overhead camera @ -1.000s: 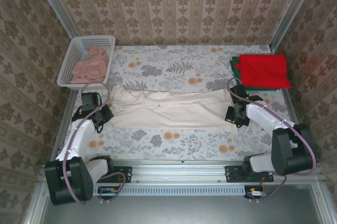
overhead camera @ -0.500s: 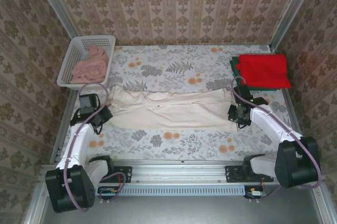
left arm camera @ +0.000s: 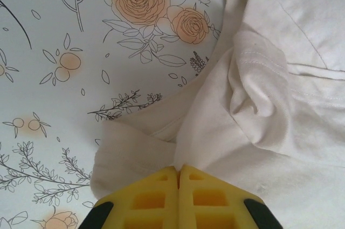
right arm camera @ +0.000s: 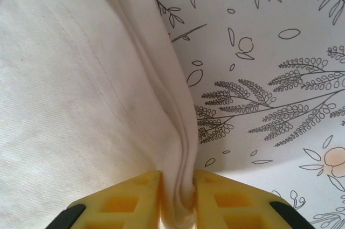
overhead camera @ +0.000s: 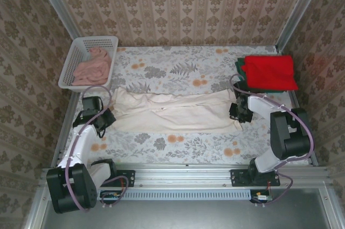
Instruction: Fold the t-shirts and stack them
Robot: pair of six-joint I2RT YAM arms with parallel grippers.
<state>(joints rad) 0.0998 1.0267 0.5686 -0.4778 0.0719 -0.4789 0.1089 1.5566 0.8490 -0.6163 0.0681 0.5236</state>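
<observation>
The cream-white t-shirt [overhead camera: 178, 111] is soft, matte cotton, laid as a long rumpled band across the middle of the tabletop [overhead camera: 178, 70], running from 9 o'clock to 3 o'clock. In the left wrist view the cream-white t-shirt [left arm camera: 280, 132] shows stitched hems, a puckered ridge and shallow creases. In the right wrist view the same cloth [right arm camera: 70, 89] shows a fine weave and a faint stitch line. The tabletop wears a smooth printed cover of pale blue-grey with orange roses and dark leaf sprigs.

At 2 o'clock the red t-shirt [overhead camera: 269, 71] lies folded into a neat rectangle on top of the dark green t-shirt [overhead camera: 239, 73], whose edge peeks out at the 9 o'clock side. At 10 o'clock a white plastic lattice basket [overhead camera: 69, 70] holds a crumpled pink cloth [overhead camera: 92, 66].

The left gripper [overhead camera: 106, 117] sits at the 9 o'clock end of the cream band. In its own wrist view the left gripper [left arm camera: 178, 172] has its yellow ribbed pads [left arm camera: 148, 199] pressed flat together, with a thin edge of the shirt gathered into their seam.

The right gripper [overhead camera: 235, 111] is at the 3 o'clock end. In its wrist view the right gripper [right arm camera: 178, 188] stands slightly parted, its yellow pads [right arm camera: 126, 202] open around a thick doubled fold of the same shirt
</observation>
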